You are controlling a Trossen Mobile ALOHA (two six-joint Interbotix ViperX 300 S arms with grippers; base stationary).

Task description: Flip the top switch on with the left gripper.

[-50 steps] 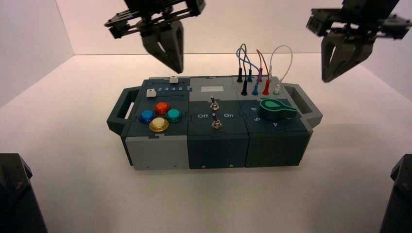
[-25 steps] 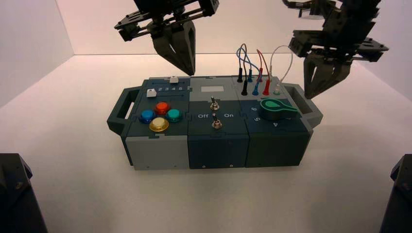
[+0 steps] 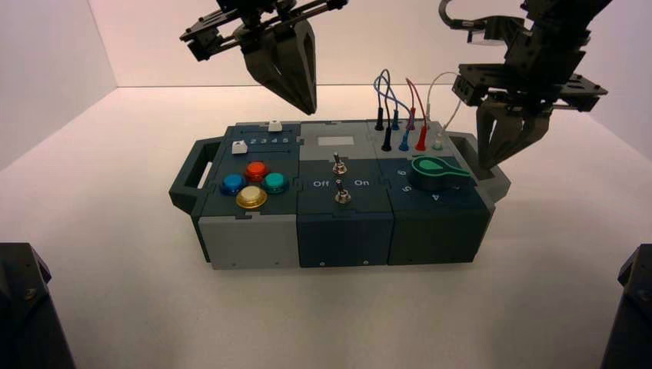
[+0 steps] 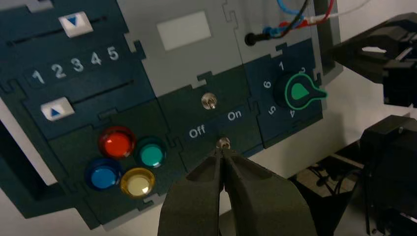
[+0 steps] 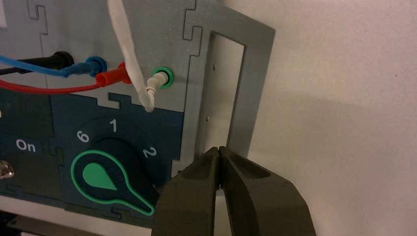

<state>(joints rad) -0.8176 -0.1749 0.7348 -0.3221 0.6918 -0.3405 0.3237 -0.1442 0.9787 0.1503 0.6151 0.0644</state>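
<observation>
The top switch (image 3: 338, 164) is a tiny silver toggle on the dark middle panel, just behind the "Off" and "On" lettering; it also shows as the top switch (image 4: 209, 101) in the left wrist view, where its lever's lean is not plain. My left gripper (image 3: 310, 108) hangs shut and empty, high over the box's back edge, behind and left of that switch. In its own view the left gripper (image 4: 223, 151) has its tips pressed together, well above the panel. My right gripper (image 3: 488, 163), also shut and empty, is low at the box's right handle (image 5: 223, 93).
A second silver toggle (image 3: 343, 196) sits in front of the lettering. Red, blue, green and yellow buttons (image 3: 254, 183) and two sliders (image 4: 69, 64) fill the left part. The green knob (image 3: 437, 172) and plugged wires (image 3: 404, 115) stand at the right.
My left gripper has drifted right and slightly up, staying shut. My right gripper has swung left and down from high at the right to low at the box's right handle.
</observation>
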